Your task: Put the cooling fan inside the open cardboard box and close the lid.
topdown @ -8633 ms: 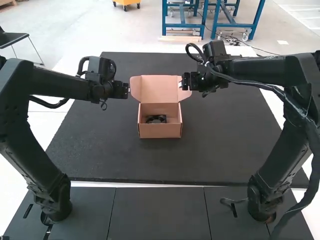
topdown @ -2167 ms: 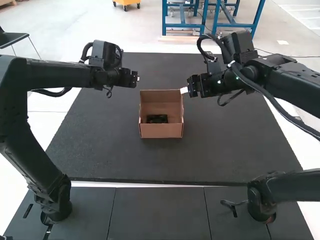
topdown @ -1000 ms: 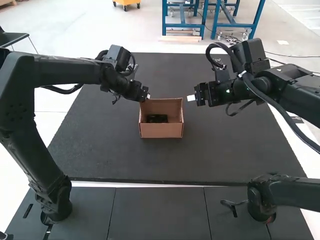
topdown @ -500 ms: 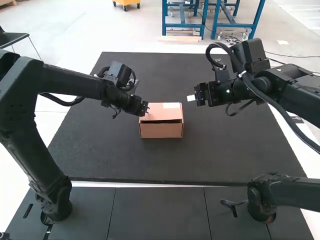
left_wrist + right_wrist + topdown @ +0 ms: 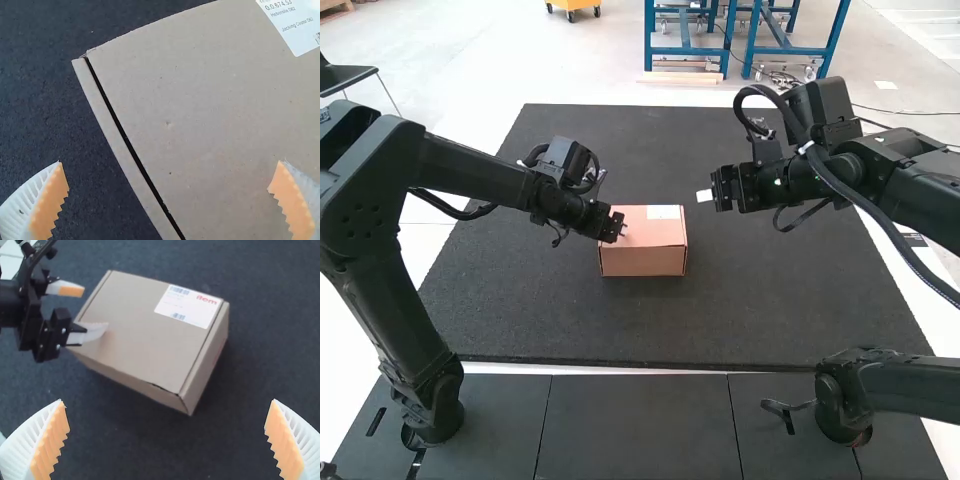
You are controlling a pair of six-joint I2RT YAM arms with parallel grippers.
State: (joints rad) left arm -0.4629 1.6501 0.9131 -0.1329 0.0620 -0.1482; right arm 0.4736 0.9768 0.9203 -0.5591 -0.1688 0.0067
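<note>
Mat (image 5: 520, 300): black, spread over the table (image 5: 640, 420); it carries the box.
Cardboard box (image 5: 643, 250): we see it near the mat's middle, well apart from every edge, upright, its lid (image 5: 638, 222) lying flat and closed, so we cannot tell what it holds.
Label (image 5: 187, 299): white, on the lid near its far right corner.
Left gripper (image 5: 618, 230): at the box's left top edge, fingers spread wide and grasping nothing; one finger (image 5: 92, 332) lies over the lid, the other (image 5: 67, 290) over the mat beside the box. We cannot tell whether either touches the cardboard.
Right gripper (image 5: 708, 196): above the mat, beyond the box's far right corner and apart from it, fingers released and empty.
</note>
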